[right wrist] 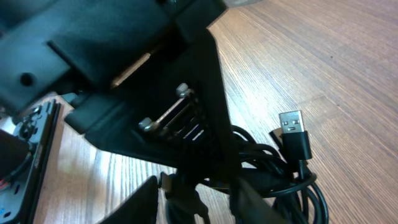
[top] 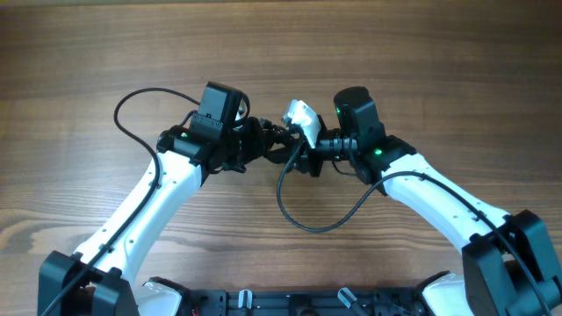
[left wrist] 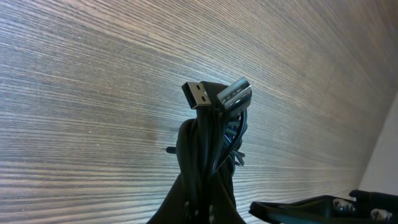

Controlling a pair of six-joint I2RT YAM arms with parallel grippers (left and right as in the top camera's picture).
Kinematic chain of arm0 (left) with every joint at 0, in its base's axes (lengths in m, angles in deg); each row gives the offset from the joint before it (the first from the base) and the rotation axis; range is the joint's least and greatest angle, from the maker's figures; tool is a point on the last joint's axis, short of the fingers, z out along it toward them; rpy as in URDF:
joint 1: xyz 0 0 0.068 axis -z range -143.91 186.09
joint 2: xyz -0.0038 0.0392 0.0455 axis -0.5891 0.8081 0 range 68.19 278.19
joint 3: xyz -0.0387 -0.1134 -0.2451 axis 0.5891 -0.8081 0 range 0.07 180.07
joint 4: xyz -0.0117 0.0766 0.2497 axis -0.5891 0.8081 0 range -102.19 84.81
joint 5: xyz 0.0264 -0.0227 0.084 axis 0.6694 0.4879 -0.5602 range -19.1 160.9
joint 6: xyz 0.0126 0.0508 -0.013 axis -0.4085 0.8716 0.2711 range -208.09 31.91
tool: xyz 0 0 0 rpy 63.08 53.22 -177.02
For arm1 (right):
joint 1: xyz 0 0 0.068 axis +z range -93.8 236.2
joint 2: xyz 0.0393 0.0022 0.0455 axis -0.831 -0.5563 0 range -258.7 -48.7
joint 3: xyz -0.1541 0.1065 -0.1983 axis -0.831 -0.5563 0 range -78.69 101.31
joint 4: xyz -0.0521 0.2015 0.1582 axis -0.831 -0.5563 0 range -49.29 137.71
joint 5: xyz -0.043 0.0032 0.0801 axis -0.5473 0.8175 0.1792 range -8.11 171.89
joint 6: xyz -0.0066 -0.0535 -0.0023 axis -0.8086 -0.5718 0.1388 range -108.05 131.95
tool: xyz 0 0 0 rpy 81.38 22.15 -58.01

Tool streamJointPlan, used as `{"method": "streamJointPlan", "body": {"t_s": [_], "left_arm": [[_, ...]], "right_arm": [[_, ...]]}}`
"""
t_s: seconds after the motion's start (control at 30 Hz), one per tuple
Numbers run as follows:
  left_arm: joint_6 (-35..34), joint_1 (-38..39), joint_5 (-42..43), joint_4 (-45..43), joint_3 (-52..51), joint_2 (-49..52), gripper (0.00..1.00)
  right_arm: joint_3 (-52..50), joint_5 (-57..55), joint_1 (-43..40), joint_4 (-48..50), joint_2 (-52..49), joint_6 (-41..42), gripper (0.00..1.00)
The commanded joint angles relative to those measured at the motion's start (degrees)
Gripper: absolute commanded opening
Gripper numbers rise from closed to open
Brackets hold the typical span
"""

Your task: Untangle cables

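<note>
Left gripper [top: 253,142], overhead view: pressed together on the cables [top: 277,139], a dark knotted bundle at its tip above the wooden table [top: 421,53].
Right gripper [top: 300,151], same view: just beyond the bundle from the left gripper and facing it. Whether it pinches cannot be told.

Left gripper [left wrist: 199,208], left wrist view: at the bottom edge, clamped round the cables [left wrist: 202,149]. The bundle stands straight out of it. A black USB plug [left wrist: 197,94] and a silver plug [left wrist: 234,95] sit side by side at the bundle's far end.

Right gripper [right wrist: 196,199], right wrist view: fingers [right wrist: 142,200] set apart at the lower edge, hold not readable.
Left gripper [right wrist: 205,143], same view: its black body fills the upper left. The cables [right wrist: 280,180] lie coiled just to the lower right of it, with a USB plug [right wrist: 291,124] upright on the coil.
</note>
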Motion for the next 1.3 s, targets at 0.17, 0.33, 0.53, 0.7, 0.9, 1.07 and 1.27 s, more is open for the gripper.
{"method": "streamJointPlan", "body": {"t_s": [0.17, 0.33, 0.53, 0.7, 0.9, 1.07, 1.27], "left_arm": [[-0.7, -0.2, 2.4, -0.5, -0.2, 0.5, 0.04], [-0.5, -0.2, 2.4, -0.7, -0.2, 0.5, 0.04], [-0.5, -0.2, 5.5, -4.6, -0.2, 0.4, 0.04], [-0.5, -0.2, 8.9, -8.9, -0.2, 0.4, 0.04], [-0.8, -0.1, 8.8, -10.6, -0.2, 0.4, 0.04], [-1.0, -0.1, 7.8, -10.6, -0.2, 0.4, 0.04], [-12.7, -2.1, 1.0, -10.1, -0.2, 0.4, 0.04]], "right_arm": [[-0.1, -0.1, 0.2, 1.1, 0.2, 2.7, 0.04], [-0.1, -4.5, 0.2, 2.2, 0.2, 6.8, 0.05], [-0.1, -12.6, 0.2, -0.7, -1.0, 10.7, 0.04], [-0.1, -5.5, 0.2, -1.9, -5.2, 10.8, 0.04], [-0.1, -3.6, 0.1, -2.0, -5.4, 11.0, 0.29], [-0.1, -5.3, -3.2, -2.1, -4.1, 18.6, 0.64], [-0.1, -5.1, -11.5, -9.1, -2.3, 30.1, 0.69]]}}
